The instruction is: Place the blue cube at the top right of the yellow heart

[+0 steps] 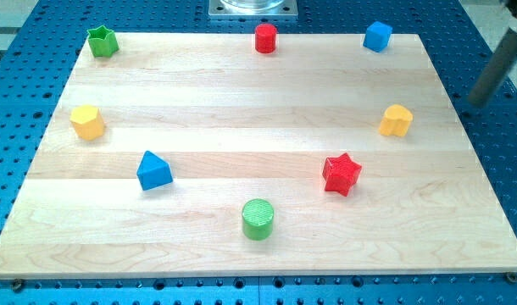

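Camera view shows the blue cube (377, 36) at the upper right of the frame, close to the far edge of the wooden board (241, 110); it stands alone, touching no other block; the yellow heart (396, 120) lies below it and slightly toward the view's right, near the board's right edge, the two well apart. My tip (476, 103) shows at the far right of the frame, the dark rod slanting down from the upper right corner and ending just beyond the board's right edge, over the blue perforated table (487, 76); it is to the right of the yellow heart and below and right of the blue cube, touching neither; the rod carries no pincer, so it is neither wide, narrow, nor holding anything. Moving outward: a red star (341, 174) sits lower right of centre; a green cylinder (258, 219) stands near the bottom edge, centre; a blue triangular block (153, 171) lies lower left; a yellow hexagonal block (87, 122) sits at the left edge; a green star-like block (102, 41) occupies the upper left corner; a red cylinder (265, 38) stands at top centre.
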